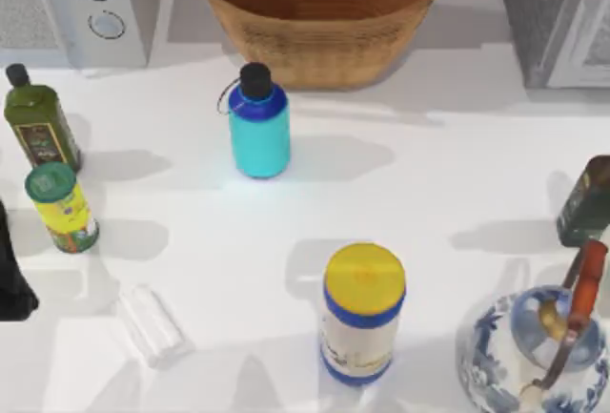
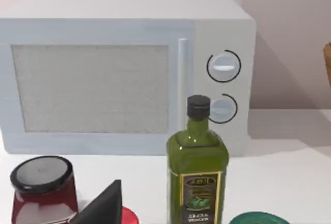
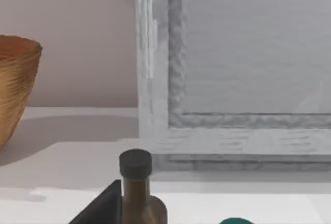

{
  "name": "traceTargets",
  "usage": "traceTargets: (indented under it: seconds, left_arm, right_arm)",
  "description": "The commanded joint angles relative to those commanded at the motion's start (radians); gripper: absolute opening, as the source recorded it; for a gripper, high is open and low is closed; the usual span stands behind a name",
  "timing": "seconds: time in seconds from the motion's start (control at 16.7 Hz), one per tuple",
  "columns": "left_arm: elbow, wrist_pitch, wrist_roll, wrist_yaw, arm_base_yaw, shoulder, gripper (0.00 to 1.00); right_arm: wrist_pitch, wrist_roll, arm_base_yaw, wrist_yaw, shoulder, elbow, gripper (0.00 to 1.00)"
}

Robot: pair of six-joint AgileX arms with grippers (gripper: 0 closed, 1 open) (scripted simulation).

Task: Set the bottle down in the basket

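Bottle [image 1: 258, 133] standing upright on the white table [image 1: 438, 184], upper centre of the top view, just in front of the basket [image 1: 319, 12] at top centre. Nothing is gripping it; basket looking empty. Step in hand, by my reading: the approach, not yet begun. Left arm is sitting at the left edge, right arm at the right edge (finger opening: cannot tell for either). Next move calls for reaching in, closing on the bottle's body, lifting over the rim.
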Motion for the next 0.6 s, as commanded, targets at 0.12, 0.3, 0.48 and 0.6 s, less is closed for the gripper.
traceTargets:
  seconds: [0.12, 0.3, 0.48, 0.6]
  left_arm:
    - [0.000, 0.000, 0.000, 0.000, 0.000, 0.000, 1.00]
    - [0.000, 0.030, 0.009, 0.008, -0.008, 0.054, 1.00]
    - [-0.001, 0.110, 0.028, 0.026, -0.027, 0.195, 1.00]
    - [-0.001, 0.187, 0.041, 0.044, -0.046, 0.330, 1.00]
  right_arm:
    - [0.000, 0.000, 0.000, 0.000, 0.000, 0.000, 1.00]
    - [0.000, 0.000, 0.000, 0.000, 0.000, 0.000, 1.00]
    - [0.000, 0.000, 0.000, 0.000, 0.000, 0.000, 1.00]
    - [0.000, 0.000, 0.000, 0.000, 0.000, 0.000, 1.00]
